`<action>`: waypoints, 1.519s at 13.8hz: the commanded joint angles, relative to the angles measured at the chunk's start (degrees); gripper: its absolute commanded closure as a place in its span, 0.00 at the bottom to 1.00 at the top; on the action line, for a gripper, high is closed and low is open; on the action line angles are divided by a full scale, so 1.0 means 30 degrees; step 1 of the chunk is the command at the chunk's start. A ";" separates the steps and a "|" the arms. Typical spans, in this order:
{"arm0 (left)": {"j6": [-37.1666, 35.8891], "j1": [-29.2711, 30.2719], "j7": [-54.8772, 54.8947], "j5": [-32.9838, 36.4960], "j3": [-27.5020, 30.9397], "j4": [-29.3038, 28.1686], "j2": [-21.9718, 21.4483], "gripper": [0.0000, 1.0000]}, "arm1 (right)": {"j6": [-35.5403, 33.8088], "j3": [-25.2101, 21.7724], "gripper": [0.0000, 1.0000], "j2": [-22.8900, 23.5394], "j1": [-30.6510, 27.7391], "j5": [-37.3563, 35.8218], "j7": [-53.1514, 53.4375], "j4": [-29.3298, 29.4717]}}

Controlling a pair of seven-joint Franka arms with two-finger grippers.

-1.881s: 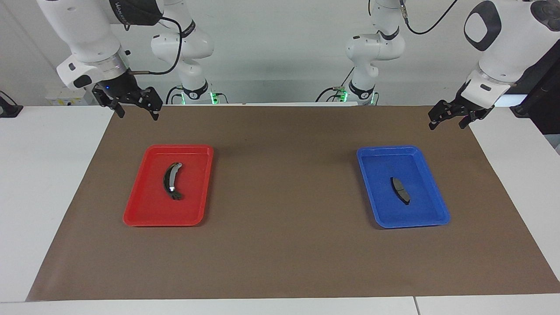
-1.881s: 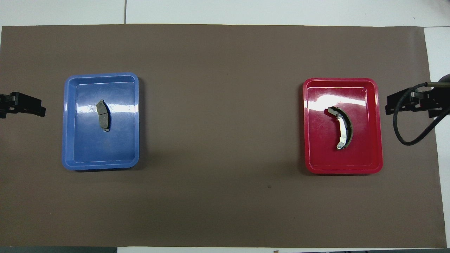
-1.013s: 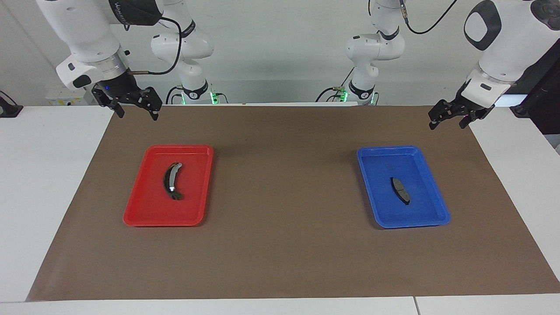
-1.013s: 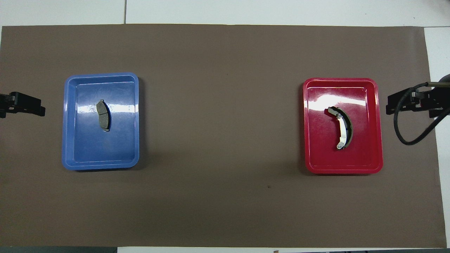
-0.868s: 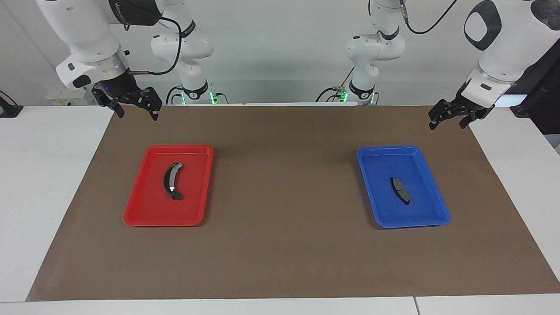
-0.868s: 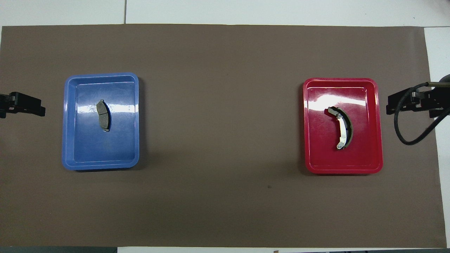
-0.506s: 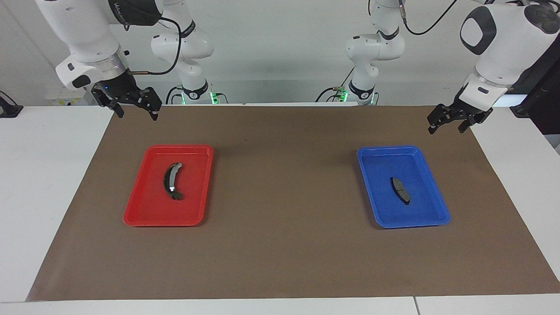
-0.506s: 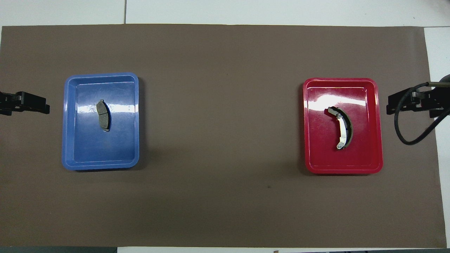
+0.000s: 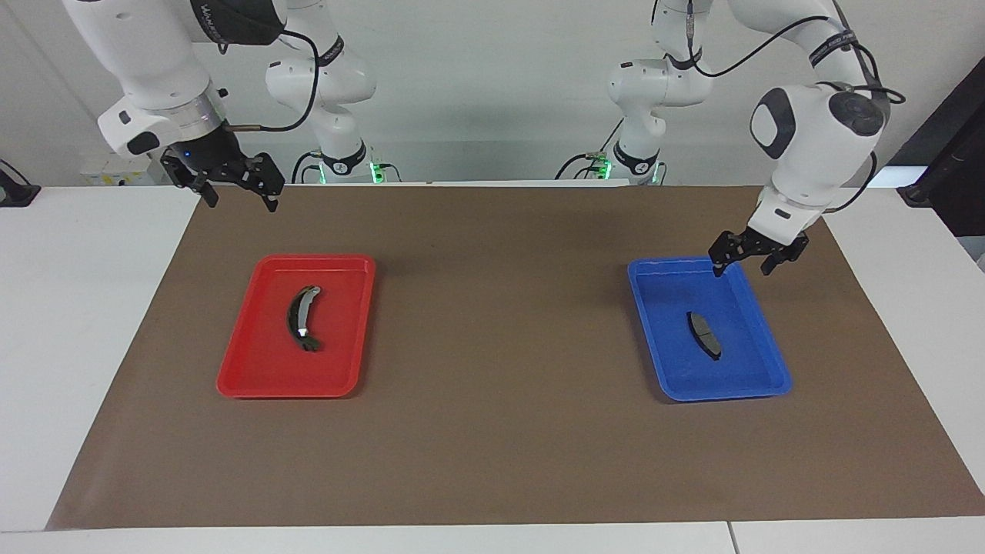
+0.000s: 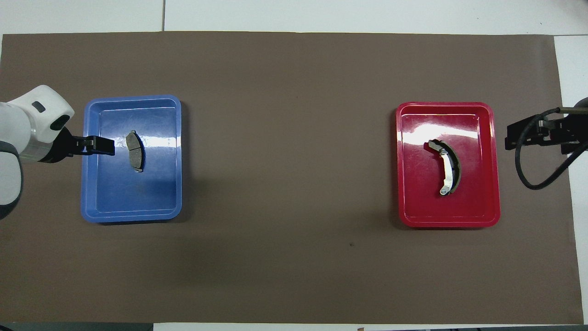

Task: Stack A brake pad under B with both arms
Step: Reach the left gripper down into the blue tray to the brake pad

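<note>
The A brake pad (image 9: 704, 335) (image 10: 135, 156), small, flat and dark grey, lies in a blue tray (image 9: 676, 296) (image 10: 133, 197) toward the left arm's end of the table. My left gripper (image 9: 741, 269) (image 10: 103, 145) hangs open over that tray's rim, apart from the pad and holding nothing. B (image 9: 302, 317) (image 10: 448, 168), a long dark arc with a silver strip, rests in a red tray (image 9: 342, 331) (image 10: 422, 202). My right gripper (image 9: 242, 201) (image 10: 510, 138) waits open and empty over the mat's edge, beside the red tray.
A brown mat (image 9: 492, 346) (image 10: 289, 161) covers most of the white table, with both trays on it, one toward each end. A black cable (image 10: 523, 174) loops down by the right gripper.
My left arm has swung in from the table's end and come down over the blue tray's rim, still open. The right arm, both trays and both parts have stayed put.
</note>
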 commanded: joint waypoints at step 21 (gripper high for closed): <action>0.7113 -0.0617 -0.2368 -0.0223 0.0163 -0.2974 0.3879 0.04 | -0.0112 0.0103 0.00 -0.0105 -0.0184 0.0072 0.0228 -0.0028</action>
